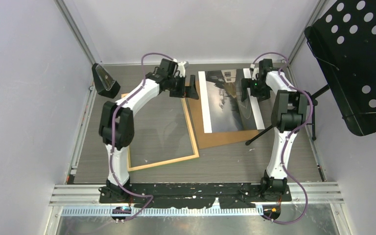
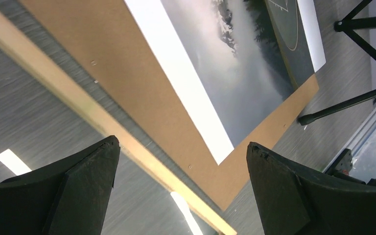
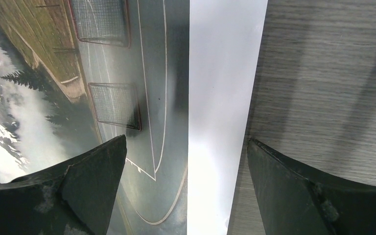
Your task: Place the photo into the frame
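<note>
The right hand (image 3: 186, 191) hangs spread wide and empty, fingertips down, straddling the right-hand white band (image 3: 223, 98) of the photo (image 3: 127, 58). One finger is above the printed sports pitch and the other above bare desk (image 3: 323, 73). No brown board shows beside the band in the wrist view, so the print's edge seems to lie straight on the desk there.

That makes it a thin, flat edge with nothing to bite. A plain descent would likely close on air or crease the paper. The better course is probably to press the inner finger on the gloss and draw the band outward until it buckles, then pinch the raised fold on the white margin.

The left hand (image 2: 181, 191) is just as wide and holds nothing. It hovers over the seam where the frame (image 1: 164, 162) meets the backing board (image 2: 127, 83), near the photo's left white band. It looks placed to take the opposite edge, and a two-sided lift would suit so large and floppy a sheet.

The photo lies flat on the backing board, right of the frame and outside it. The frame lies on the desk with its pale wood side up. A tripod leg (image 2: 352, 100) rests close to the board's near corner, so the carry should go left and low, away from it.
</note>
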Robot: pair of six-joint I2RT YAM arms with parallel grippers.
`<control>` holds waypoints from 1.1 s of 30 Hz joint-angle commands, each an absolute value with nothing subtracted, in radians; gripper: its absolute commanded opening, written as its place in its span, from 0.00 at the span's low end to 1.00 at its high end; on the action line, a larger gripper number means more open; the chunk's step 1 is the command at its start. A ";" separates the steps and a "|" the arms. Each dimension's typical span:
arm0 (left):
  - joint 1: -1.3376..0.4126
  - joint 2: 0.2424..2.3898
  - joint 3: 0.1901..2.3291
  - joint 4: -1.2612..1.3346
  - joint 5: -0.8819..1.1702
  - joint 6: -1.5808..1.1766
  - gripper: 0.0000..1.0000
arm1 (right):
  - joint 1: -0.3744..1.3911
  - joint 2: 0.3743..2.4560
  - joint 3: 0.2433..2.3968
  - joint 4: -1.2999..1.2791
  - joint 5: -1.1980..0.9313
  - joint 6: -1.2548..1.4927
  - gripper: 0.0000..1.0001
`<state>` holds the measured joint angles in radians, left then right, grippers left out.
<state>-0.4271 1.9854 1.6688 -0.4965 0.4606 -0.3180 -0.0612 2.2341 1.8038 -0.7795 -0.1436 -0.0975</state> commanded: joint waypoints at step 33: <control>-0.553 2.440 2.077 -0.587 0.543 -0.681 0.97 | -0.066 2.140 1.680 -0.683 -0.177 -0.063 0.97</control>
<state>-0.5411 2.4119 2.0350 -0.5922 0.5106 -0.6556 -0.0612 2.1811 1.7046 -0.6926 -0.1532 -0.0757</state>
